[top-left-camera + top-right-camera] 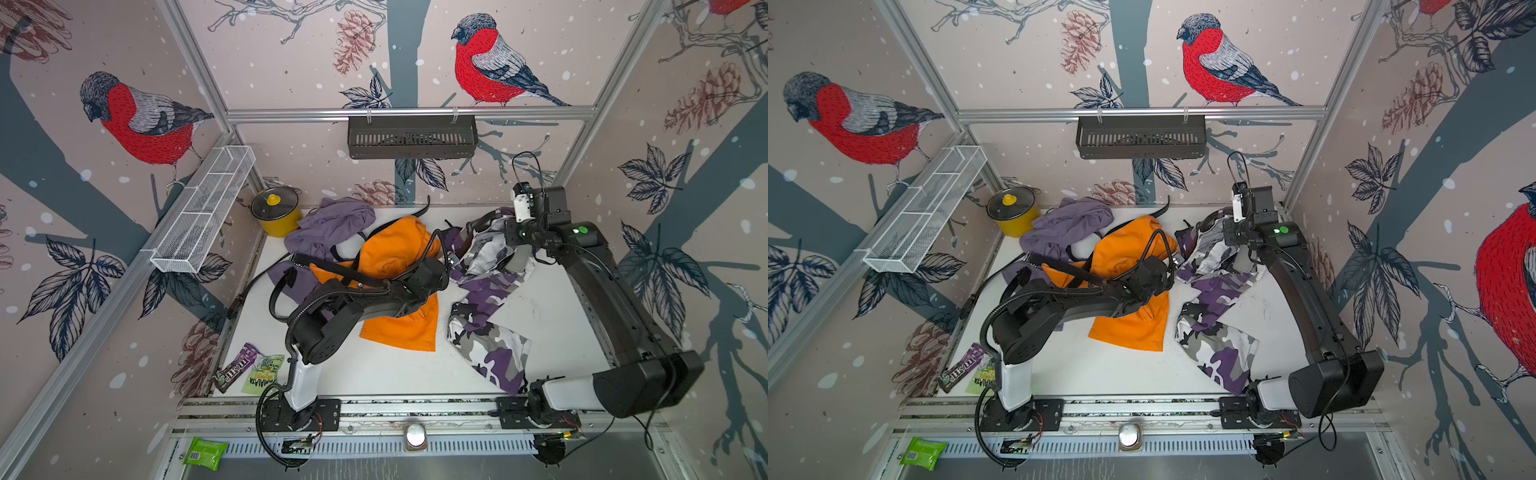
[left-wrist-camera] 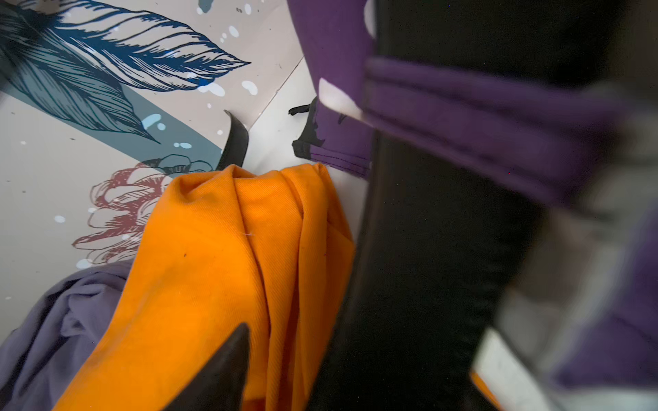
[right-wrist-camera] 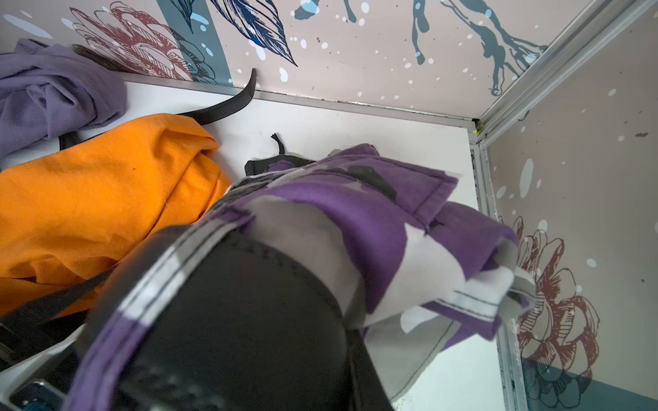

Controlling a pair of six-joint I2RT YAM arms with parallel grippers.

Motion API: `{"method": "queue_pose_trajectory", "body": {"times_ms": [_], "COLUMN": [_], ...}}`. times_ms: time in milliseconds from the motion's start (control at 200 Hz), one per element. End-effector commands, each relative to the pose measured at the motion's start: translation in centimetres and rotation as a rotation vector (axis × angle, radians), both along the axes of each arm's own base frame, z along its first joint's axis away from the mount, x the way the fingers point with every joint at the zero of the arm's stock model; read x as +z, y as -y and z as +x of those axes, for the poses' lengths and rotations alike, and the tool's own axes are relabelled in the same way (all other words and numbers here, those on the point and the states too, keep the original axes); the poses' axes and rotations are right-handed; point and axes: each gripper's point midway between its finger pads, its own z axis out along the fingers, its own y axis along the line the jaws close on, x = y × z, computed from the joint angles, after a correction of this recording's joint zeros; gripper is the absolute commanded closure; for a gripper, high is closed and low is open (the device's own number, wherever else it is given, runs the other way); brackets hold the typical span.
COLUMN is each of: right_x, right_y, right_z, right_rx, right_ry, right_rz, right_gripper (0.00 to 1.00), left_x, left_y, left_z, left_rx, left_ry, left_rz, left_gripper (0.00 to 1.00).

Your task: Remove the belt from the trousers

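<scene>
The purple, grey and white camouflage trousers [image 1: 486, 291] [image 1: 1217, 291] lie at the right of the table, their waist end lifted. My right gripper [image 1: 519, 253] [image 1: 1241, 257] is shut on that waistband [image 3: 356, 213]. A black belt [image 3: 249, 320] runs under a belt loop there. My left gripper [image 1: 445, 266] [image 1: 1174, 266] is at the waist's left end. In the left wrist view the belt [image 2: 427, 249] passes under a purple loop [image 2: 463, 124]. One of that gripper's fingers [image 2: 220, 370] shows apart from the belt; the other finger is hidden.
Orange trousers [image 1: 395, 291] with a second black belt [image 1: 345, 270] lie under the left arm. A grey-purple garment [image 1: 332, 228] and a yellow pot [image 1: 276, 212] sit at the back left. Snack packets [image 1: 249, 370] lie front left. A wire basket [image 1: 203, 208] and a black shelf [image 1: 411, 137] hang on the walls.
</scene>
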Motion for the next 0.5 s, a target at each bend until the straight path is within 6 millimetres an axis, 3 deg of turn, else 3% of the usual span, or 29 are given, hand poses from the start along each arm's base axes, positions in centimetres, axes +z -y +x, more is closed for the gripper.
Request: {"method": "queue_pose_trajectory", "body": {"times_ms": [0,85,215,315,495], "right_x": [1.2,0.9,0.1,-0.4,-0.8], "right_y": [-0.3,0.4,1.8,2.9,4.3], "right_z": [0.3,0.4,0.6,1.0,1.7], "right_rx": [0.018,0.001,-0.035,-0.067,-0.102], "right_ry": [0.050,0.052,0.052,0.061,0.080], "right_rz": [0.034,0.030,0.019,0.017,0.018], "right_gripper": [0.82,0.80,0.76,0.63,0.61], "left_x": [4.0,5.7,8.8,11.7,15.4], "left_y": [-0.9,-1.9,-4.6,-7.0,-11.6], "left_z": [1.7,1.6,0.9,0.1,-0.5], "left_rx": [0.104,0.139,0.189,0.207,0.258], "left_ry": [0.155,0.181,0.166,0.151,0.139], "left_rz": [-0.045,-0.076,-0.176,-0.283,-0.406], "left_gripper": [0.78,1.00,1.00,1.00,1.00]}}
